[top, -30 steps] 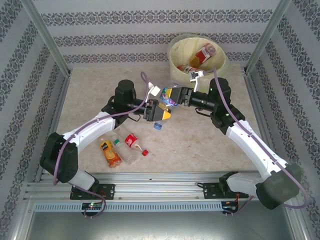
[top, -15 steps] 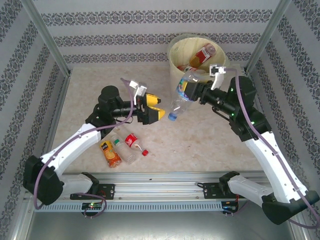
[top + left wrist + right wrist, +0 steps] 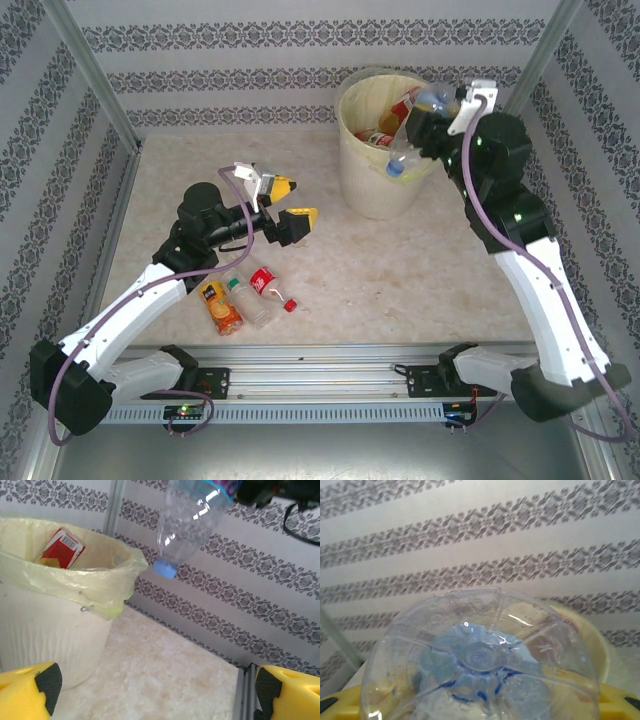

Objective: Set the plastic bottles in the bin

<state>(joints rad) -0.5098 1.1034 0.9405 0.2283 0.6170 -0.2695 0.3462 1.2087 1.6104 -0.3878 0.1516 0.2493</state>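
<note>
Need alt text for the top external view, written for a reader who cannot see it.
The right gripper holds a clear blue-capped bottle cap down by the rim of the bin, which already has red-labelled bottles inside. The left gripper hovers open over the table, with three bottles lying near its arm.

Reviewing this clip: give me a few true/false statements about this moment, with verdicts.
1. The right end effector holds a blue-capped bottle, cap down, close to the bin. True.
2. The left end effector grips a bottle. False: it is open and empty.
3. The bin is empty. False: red-labelled bottles lie inside.
4. An orange-labelled bottle, a clear bottle and a red-capped bottle lie together on the table. True.
</note>
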